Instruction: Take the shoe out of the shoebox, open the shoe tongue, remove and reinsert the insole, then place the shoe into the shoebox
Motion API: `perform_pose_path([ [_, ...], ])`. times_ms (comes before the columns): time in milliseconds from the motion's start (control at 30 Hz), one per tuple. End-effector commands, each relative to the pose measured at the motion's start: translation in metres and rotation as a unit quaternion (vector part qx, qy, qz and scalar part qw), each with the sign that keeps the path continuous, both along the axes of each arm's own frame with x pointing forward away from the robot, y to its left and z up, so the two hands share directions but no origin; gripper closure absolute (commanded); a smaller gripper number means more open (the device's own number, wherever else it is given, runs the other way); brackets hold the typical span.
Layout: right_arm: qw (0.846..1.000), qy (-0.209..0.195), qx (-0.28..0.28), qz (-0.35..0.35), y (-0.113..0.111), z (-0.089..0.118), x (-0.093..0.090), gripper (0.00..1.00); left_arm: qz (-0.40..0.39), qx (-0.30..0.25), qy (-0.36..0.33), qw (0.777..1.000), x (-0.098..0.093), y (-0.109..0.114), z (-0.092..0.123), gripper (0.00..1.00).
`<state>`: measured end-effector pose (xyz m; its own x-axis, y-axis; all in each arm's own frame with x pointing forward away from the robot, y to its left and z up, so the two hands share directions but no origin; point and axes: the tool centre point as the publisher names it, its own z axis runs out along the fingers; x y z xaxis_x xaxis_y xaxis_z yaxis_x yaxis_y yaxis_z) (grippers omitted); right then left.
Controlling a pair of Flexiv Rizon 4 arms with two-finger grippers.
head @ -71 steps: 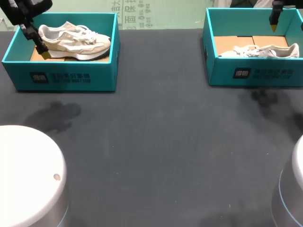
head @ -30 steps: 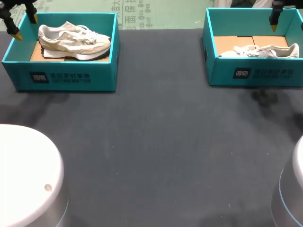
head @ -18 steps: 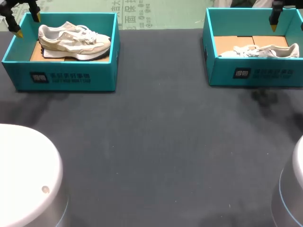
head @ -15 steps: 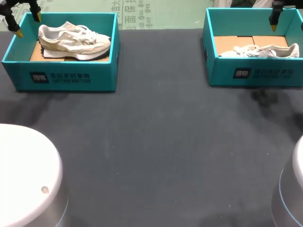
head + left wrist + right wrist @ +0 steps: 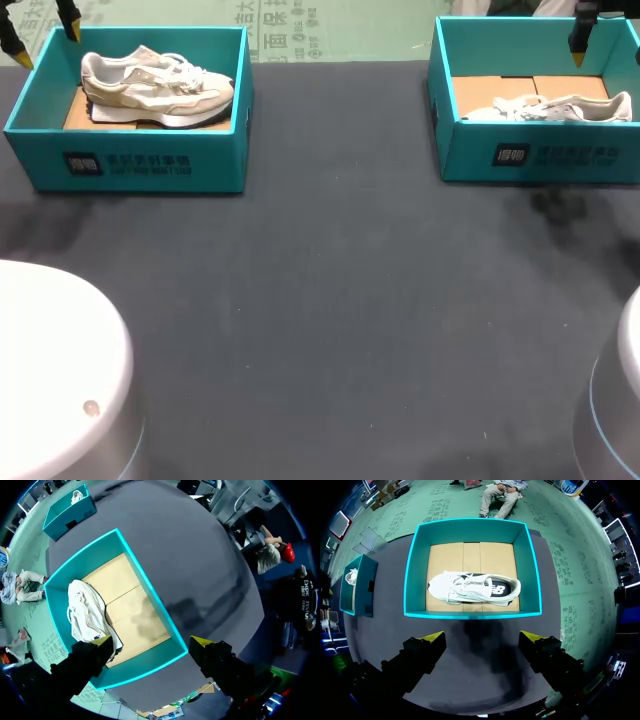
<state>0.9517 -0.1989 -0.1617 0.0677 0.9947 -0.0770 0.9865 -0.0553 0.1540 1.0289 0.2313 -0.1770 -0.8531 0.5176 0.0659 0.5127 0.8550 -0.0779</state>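
Two teal shoeboxes stand at the table's far side. The left shoebox point(image 5: 130, 165) point(image 5: 142, 666) holds a cream and tan sneaker point(image 5: 155, 82) point(image 5: 89, 616) resting on its sole. My left gripper point(image 5: 45, 42) point(image 5: 151, 642) hangs open above that box's far left corner, holding nothing. The right shoebox point(image 5: 540, 155) point(image 5: 417, 570) holds a white sneaker point(image 5: 562, 107) point(image 5: 474, 588) resting on its sole. High over the right box my right gripper point(image 5: 585, 30) point(image 5: 481, 637) stands open and empty; the head view shows only one of its yellow tips.
Dark grey table cloth point(image 5: 340, 300) spreads between the boxes and the near edge. The white bases of my arms point(image 5: 50, 380) sit at the near left and near right corners. Brown cardboard lines each box floor point(image 5: 470, 560).
My left gripper has drifted back over the left box's far left corner. The sneaker stays in the box. The right arm has not moved.
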Motion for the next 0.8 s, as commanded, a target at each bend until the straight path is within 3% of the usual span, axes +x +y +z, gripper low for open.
perform_pose_path([
  [33, 1.000, 0.000, -0.001, 0.000, 0.000, 0.000, 0.000, 0.00, -0.001, 0.002, 0.002, 1.000, 0.001, 0.000, 0.001, 0.00],
  [200, 1.000, 0.000, -0.001, 0.000, 0.000, 0.000, 0.000, 0.00, -0.013, -0.008, -0.013, 1.000, 0.000, 0.005, 0.002, 0.00],
  [333, 1.000, 0.000, -0.001, 0.000, 0.000, 0.000, 0.000, 0.00, -0.060, -0.030, -0.030, 0.997, 0.012, 0.018, -0.001, 0.00],
  [467, 1.000, 0.000, -0.001, 0.000, 0.000, 0.000, 0.000, 0.00, -0.153, -0.010, -0.045, 0.987, 0.028, 0.022, -0.012, 0.00],
  [600, 1.000, 0.000, -0.001, 0.000, 0.000, 0.000, 0.000, 0.00, -0.285, 0.015, -0.064, 0.956, 0.044, 0.023, -0.011, 0.00],
  [800, 1.000, 0.000, -0.001, 0.000, 0.000, 0.000, 0.000, 0.00, -0.285, 0.015, -0.064, 0.956, 0.044, 0.023, -0.011, 0.00],
])
